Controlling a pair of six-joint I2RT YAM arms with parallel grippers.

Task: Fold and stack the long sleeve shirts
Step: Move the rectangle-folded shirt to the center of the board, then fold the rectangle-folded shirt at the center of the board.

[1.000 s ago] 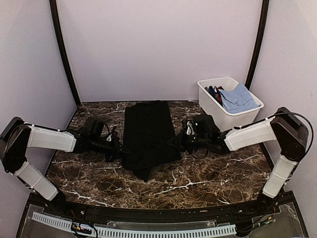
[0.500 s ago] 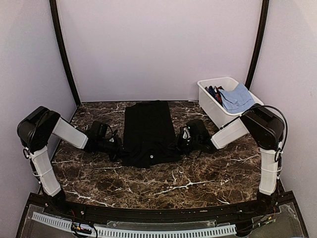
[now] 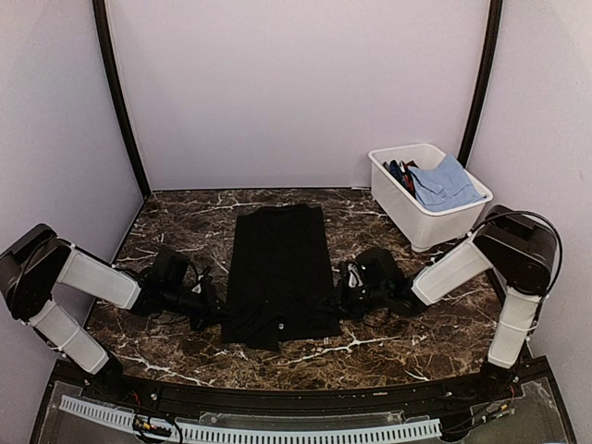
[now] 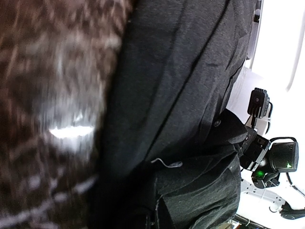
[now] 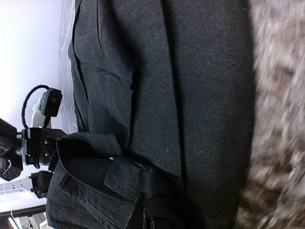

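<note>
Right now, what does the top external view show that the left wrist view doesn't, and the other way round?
Only the top external view: the white bin at the far right with blue cloth in it, the left arm, and the full outline of the black shirt, lying lengthwise between the arms.
Only the left wrist view: the shirt's creases close up and a pale thread lying on the cloth.
Both views: the black shirt, the marble table and the right arm at the shirt's far side.

Top view is bright, even and sharp; wrist views blur the marble table (image 4: 43,71), with glare; black shirt (image 4: 181,95) looks dim
</note>
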